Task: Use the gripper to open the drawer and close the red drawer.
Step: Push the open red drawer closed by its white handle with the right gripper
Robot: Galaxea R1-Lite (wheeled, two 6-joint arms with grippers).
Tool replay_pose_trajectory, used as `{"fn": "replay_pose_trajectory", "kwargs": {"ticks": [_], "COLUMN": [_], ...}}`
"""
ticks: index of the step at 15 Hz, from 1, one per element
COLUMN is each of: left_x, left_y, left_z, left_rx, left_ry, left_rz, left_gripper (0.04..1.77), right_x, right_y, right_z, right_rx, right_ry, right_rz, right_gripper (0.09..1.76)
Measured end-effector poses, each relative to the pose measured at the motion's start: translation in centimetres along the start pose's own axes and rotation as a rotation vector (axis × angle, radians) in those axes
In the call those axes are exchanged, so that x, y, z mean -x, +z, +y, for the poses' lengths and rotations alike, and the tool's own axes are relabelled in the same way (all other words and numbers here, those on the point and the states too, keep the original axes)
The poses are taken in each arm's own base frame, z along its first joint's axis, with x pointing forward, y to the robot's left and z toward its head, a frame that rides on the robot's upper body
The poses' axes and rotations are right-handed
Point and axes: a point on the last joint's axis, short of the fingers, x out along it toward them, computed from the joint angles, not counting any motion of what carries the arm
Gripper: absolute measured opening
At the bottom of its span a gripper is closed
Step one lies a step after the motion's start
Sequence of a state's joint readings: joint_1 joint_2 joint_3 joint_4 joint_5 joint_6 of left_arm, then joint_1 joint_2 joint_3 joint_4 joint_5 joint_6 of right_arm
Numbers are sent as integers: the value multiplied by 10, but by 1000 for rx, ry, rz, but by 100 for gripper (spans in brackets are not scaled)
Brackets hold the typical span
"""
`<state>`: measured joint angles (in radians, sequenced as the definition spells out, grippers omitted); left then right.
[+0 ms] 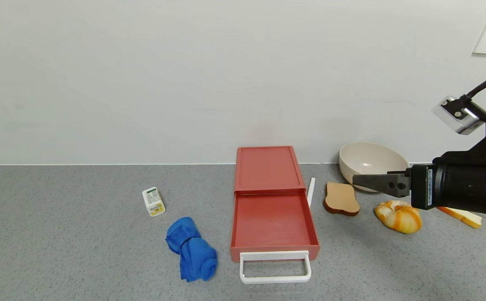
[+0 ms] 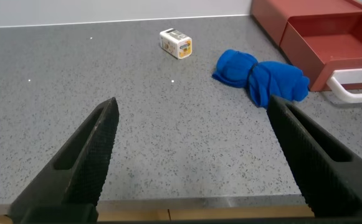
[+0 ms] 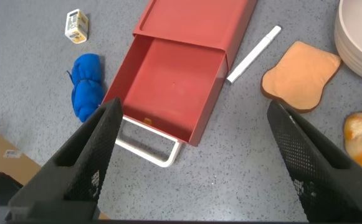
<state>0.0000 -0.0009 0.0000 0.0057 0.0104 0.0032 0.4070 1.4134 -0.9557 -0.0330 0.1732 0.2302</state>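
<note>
While its tray stands pulled out toward the robot, the red drawer (image 1: pixel 273 205) sits near the middle of the grey worktop (image 1: pixel 80 234), its back end close to the wall and its white loop handle (image 1: pixel 275 272) lying flat in front. The tray looks empty. A white marker (image 1: pixel 310 191) lies just beside the drawer's right side, and a toast-shaped slice (image 1: pixel 341 198) lies beyond it, with a beige bowl (image 1: pixel 370 163) behind and a bread roll (image 1: pixel 398 215) farther right. To the drawer's left lie a rolled blue cloth (image 1: pixel 190 248) and a small white and yellow carton (image 1: pixel 153 201). The right end effector (image 1: pixel 372 182) hovers above the slice and roll, well apart from the handle, fingers spread wide and holding nothing. The left end effector (image 2: pixel 193 162) is held well up near the worktop's front edge, also wide open and empty.
</note>
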Motion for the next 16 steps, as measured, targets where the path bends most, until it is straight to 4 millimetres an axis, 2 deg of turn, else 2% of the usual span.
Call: {"fn": "replay_pose_trajectory", "kwargs": {"ticks": [6, 10, 13, 16], "left_x": [0, 0, 0, 0], "left_y": [0, 0, 0, 0], "left_z": [0, 0, 0, 0], "left_rx": [0, 1, 1, 1], "left_ry": [0, 1, 1, 1], "left_rz": [0, 0, 0, 0], "left_gripper": [172, 172, 172, 172], "right_x": [1, 3, -1, -14], "right_y": [-1, -10, -15, -24], "right_z": [2, 10, 32, 60], "right_rx": [1, 5, 8, 2], "right_ry": [7, -22, -61, -106], "right_rz": [5, 108, 168, 259], "right_gripper": [171, 171, 171, 171]}}
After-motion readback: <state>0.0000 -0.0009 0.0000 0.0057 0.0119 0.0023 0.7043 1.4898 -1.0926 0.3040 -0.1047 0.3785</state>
